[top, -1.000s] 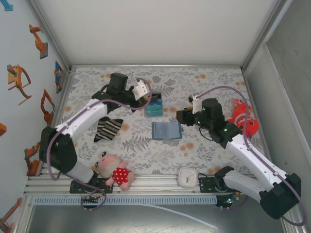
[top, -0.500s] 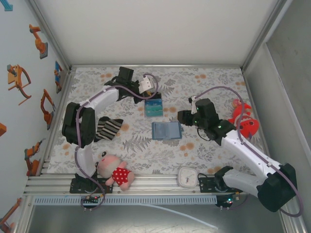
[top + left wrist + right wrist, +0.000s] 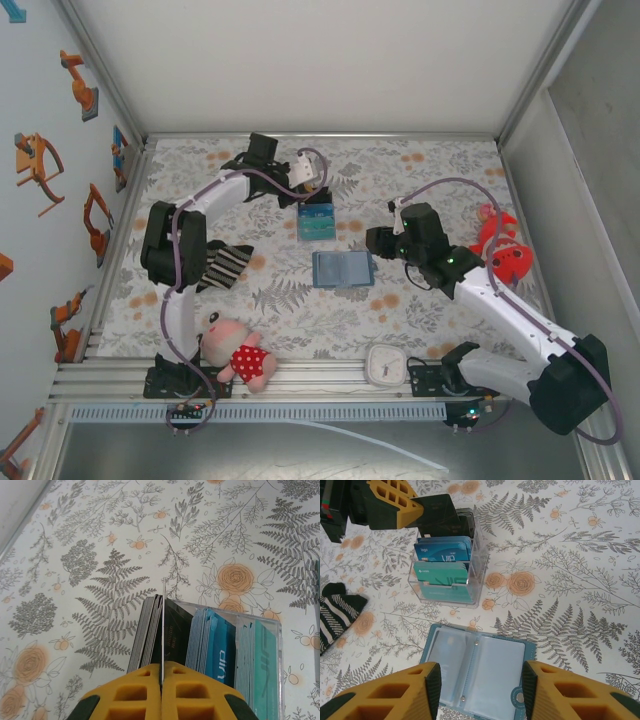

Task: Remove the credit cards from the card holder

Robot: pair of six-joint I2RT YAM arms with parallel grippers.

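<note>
The card (image 3: 163, 615) pinched in the left gripper (image 3: 162, 672) shows edge-on, its face unseen. The wallet (image 3: 492, 662) runs off the bottom edge between the fingers of the right gripper (image 3: 480, 675). Its cloudy sleeves hide any contents. The sock (image 3: 337, 612) is cut by the left edge.

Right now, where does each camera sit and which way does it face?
Top external: above and behind the bases, looking down on the table; both arms show.
Left wrist: looks down along the shut left pincer, pinching a black card at the clear box.
Right wrist: looks down past the open right pincer at the open card holder and that box.
Both wrist views share the box.
</note>
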